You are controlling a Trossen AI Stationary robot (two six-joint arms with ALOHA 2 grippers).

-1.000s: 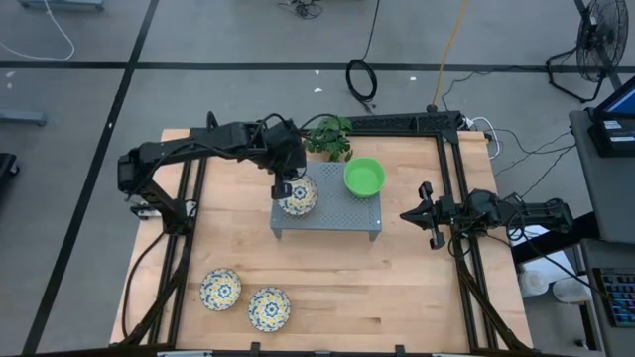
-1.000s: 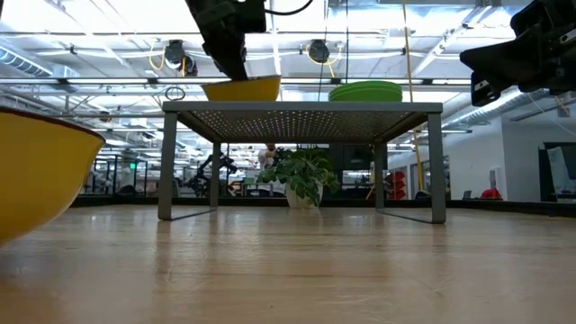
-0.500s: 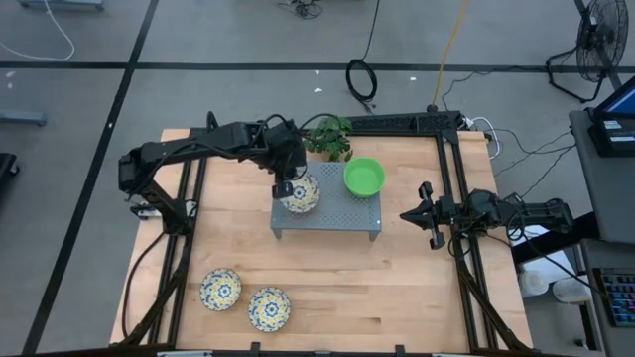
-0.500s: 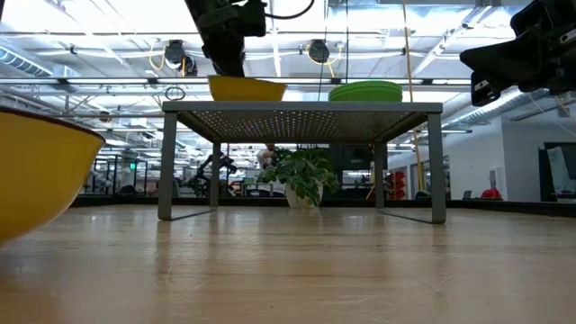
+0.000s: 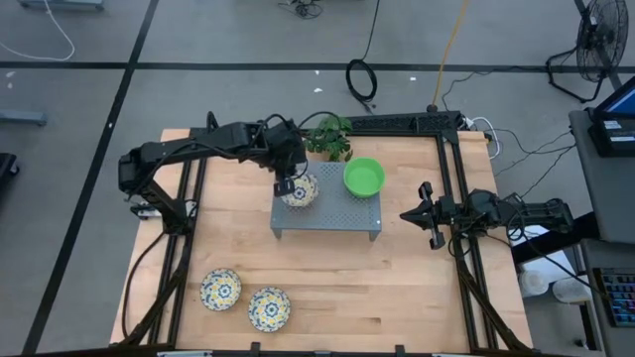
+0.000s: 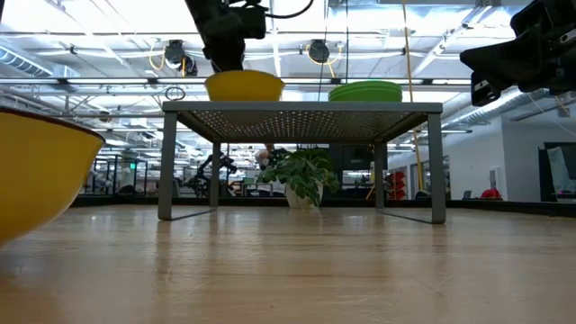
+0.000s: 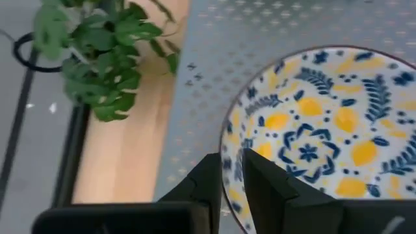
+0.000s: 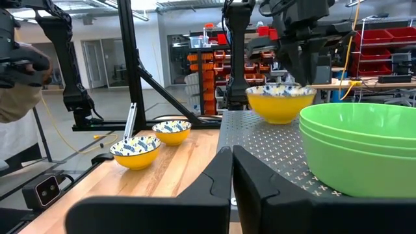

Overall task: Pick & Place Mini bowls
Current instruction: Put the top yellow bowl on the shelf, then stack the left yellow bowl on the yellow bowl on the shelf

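A white bowl with blue-and-yellow flowers [image 5: 301, 190] sits on the grey perforated stand [image 5: 337, 213], with my left gripper [image 5: 285, 186] part open around its rim. In the low view it shows as a yellow bowl [image 6: 244, 85] under the left gripper [image 6: 225, 40]. Beside it on the stand is a stack of green bowls [image 5: 364, 177]. Two more floral bowls [image 5: 220, 289] [image 5: 269, 308] rest on the table near its near-left corner. My right gripper [image 5: 427, 213] waits shut at the table's right side, above the surface. My left gripper is letting go of the floral bowl's rim [image 7: 235, 170], on the side toward the table's left. One finger [image 7: 263, 185] is inside the bowl and the other finger [image 7: 209, 179] outside, coming from above. The bowl stands level with its base on the stand's top.
A potted plant [image 5: 329, 136] stands just beyond the stand's far edge, close to the left arm. A large yellow bowl [image 6: 36, 171] fills the low view's near left. Bare wood lies between the stand and the near edge. A person's arm [image 8: 19, 78] shows beyond the table.
My left gripper has carried the floral bowl slightly toward the table's far edge. The bowl, tilted a second ago, now sits level on the stand. The gripper has opened a little around the rim.
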